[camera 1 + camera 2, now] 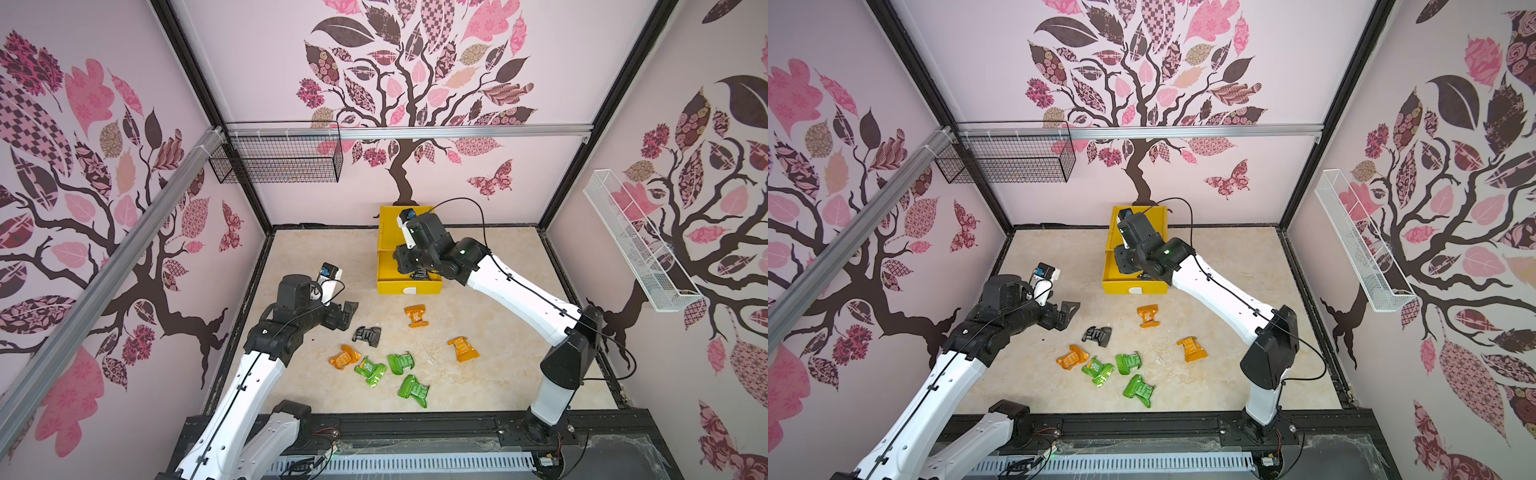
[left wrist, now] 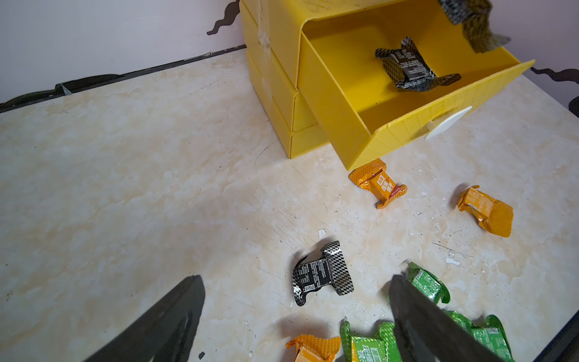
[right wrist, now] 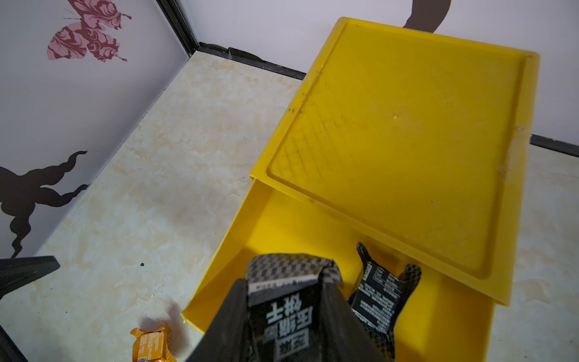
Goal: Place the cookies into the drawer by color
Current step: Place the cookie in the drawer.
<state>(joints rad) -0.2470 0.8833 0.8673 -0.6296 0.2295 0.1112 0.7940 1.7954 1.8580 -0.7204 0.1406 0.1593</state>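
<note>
my right fingers (image 3: pixel 227 318) clamp a black cookie (image 3: pixel 288 310) over the top drawer (image 3: pixel 228 247): blacks go here, another black (image 3: pixel 379 291) lies inside. my left fingers (image 2: pixel 175 313) spread wide, empty, near the third black (image 2: pixel 319 272).

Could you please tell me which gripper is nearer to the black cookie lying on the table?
Left. The open left gripper hovers just beside that black cookie, while the right gripper is farther back over the open drawer, shut on a second black cookie.
</note>
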